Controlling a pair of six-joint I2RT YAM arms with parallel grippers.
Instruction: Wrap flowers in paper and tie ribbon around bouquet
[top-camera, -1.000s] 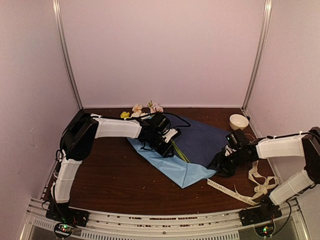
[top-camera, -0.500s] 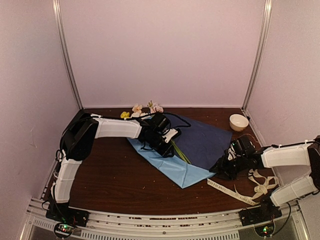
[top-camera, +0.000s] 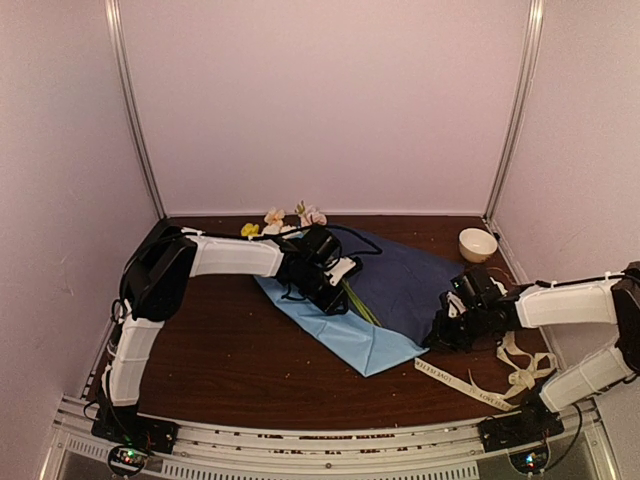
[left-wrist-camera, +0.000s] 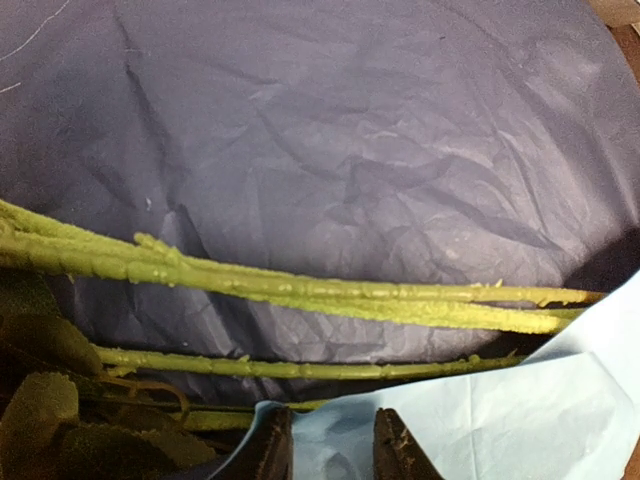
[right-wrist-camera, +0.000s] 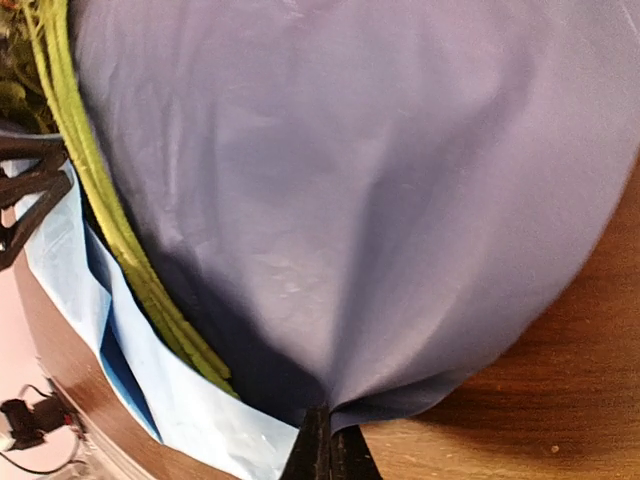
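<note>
Rightward, right fingers (right-wrist-camera: 314, 452) pinch the paper's (right-wrist-camera: 340, 200) navy edge over the table (right-wrist-camera: 545, 400); left fingers (left-wrist-camera: 268, 450) stand apart at its fold.

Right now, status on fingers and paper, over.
Right fingers shut on paper's navy edge. Left fingers straddle light-blue fold by the stems, grip unclear. Ribbon loose beside right arm.

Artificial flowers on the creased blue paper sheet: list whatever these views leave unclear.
- Yellow, pink and white blooms: cut off by left wrist view's edge; tiny in top view.
- Cream-white ribbon: lettering too small, top view.
- Left gripper grip on creased blue paper sheet: fingertips cropped at left wrist view's bottom edge.
</note>
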